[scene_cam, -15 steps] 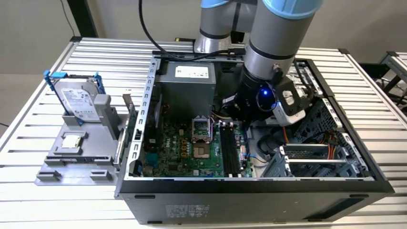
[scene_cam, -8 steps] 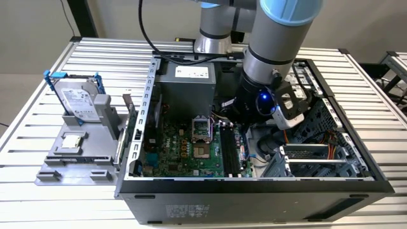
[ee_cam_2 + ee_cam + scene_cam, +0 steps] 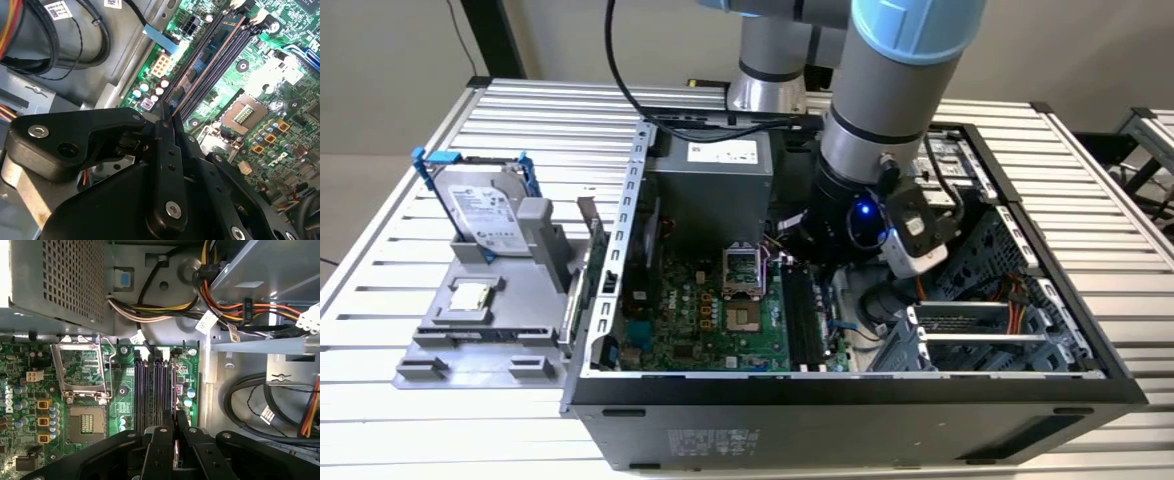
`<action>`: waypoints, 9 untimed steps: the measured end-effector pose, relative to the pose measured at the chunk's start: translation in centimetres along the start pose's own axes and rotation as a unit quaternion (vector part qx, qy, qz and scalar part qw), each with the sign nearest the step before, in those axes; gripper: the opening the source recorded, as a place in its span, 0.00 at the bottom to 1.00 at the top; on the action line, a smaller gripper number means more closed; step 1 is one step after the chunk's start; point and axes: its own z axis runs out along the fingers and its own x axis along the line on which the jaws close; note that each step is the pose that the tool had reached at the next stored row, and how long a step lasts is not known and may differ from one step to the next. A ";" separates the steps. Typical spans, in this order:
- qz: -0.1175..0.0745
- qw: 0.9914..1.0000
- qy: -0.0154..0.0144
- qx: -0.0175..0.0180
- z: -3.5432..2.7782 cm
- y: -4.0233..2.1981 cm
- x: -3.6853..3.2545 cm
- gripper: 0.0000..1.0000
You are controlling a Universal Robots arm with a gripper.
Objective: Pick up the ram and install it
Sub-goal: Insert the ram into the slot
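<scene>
The ram [image 3: 216,46] is a thin bluish-green stick with a copper edge. It stands on edge in line with the outermost of the black motherboard slots [image 3: 225,60], on the side nearest the cables. My gripper [image 3: 167,116] is shut on its middle, with the black fingers [image 3: 170,165] pressed flat to either side. In the first wrist view the ram [image 3: 173,385] shows edge-on beside the slots [image 3: 150,390], running out from the gripper [image 3: 175,422]. I cannot tell whether it is seated. In the exterior view my arm [image 3: 854,215] reaches down into the open computer case over the slots [image 3: 803,320].
The processor socket [image 3: 82,370] lies beside the slots, and the power supply box [image 3: 714,185] stands beyond it. Bundled cables [image 3: 225,305] and a metal drive cage [image 3: 987,330] crowd the other side. Outside the case a grey fixture [image 3: 480,345] holds a hard drive [image 3: 487,210] and a small square chip [image 3: 471,296].
</scene>
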 end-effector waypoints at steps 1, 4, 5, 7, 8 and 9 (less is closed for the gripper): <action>0.000 1.000 0.000 0.001 0.08 -0.04 0.06 0.00; 0.001 1.000 0.000 0.004 0.35 -0.11 0.16 0.00; 0.001 1.000 0.000 0.005 0.45 -0.13 0.18 0.00; 0.002 1.000 0.000 0.008 0.66 -0.14 0.22 0.00; 0.004 1.000 0.000 0.010 0.77 -0.14 0.23 0.00; 0.006 1.000 0.000 0.011 0.87 -0.14 0.24 0.00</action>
